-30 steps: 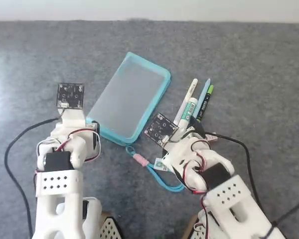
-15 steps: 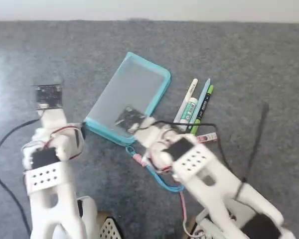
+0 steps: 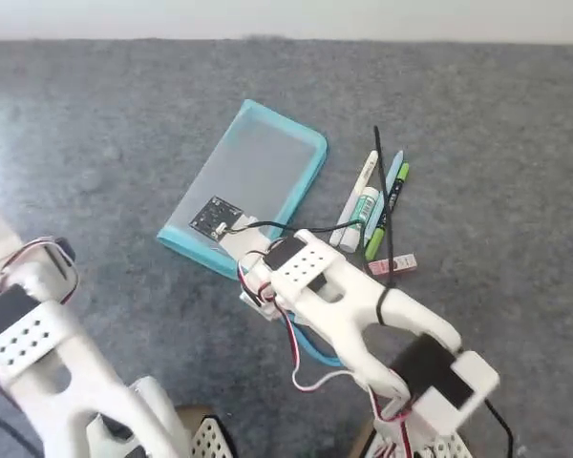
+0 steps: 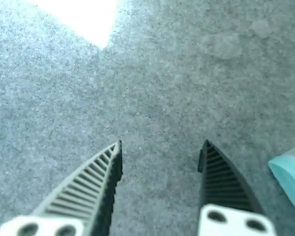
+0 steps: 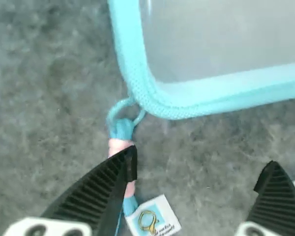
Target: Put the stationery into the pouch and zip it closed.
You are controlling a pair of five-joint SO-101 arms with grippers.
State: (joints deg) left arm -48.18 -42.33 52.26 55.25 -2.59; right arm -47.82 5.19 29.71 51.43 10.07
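Observation:
The teal pouch [image 3: 258, 176] with a clear face lies flat mid-table. Several pens and a glue stick [image 3: 371, 202] lie just right of it, with a small pink item [image 3: 394, 264] nearer the front. My right arm [image 3: 310, 272] reaches across the pouch's near corner. My right gripper [image 5: 201, 160] hangs open over the mat beside the pouch corner [image 5: 152, 105]; one finger covers the pink-banded blue strap [image 5: 121, 132] on the zipper ring. My left gripper [image 4: 162, 147] is open above bare mat, with the pouch edge [image 4: 291, 172] off to one side.
The grey mat [image 3: 497, 124] covers the table, and a pale wall runs along its far edge. The blue strap loop [image 3: 317, 351] and a white tag [image 5: 153, 223] lie in front of the pouch. A black cable [image 3: 386, 205] crosses above the pens. My left arm [image 3: 29, 334] stands at the front left.
My right arm has swung left from beside the pens to the pouch's near corner. My left arm has drawn away from the pouch toward the table's left edge.

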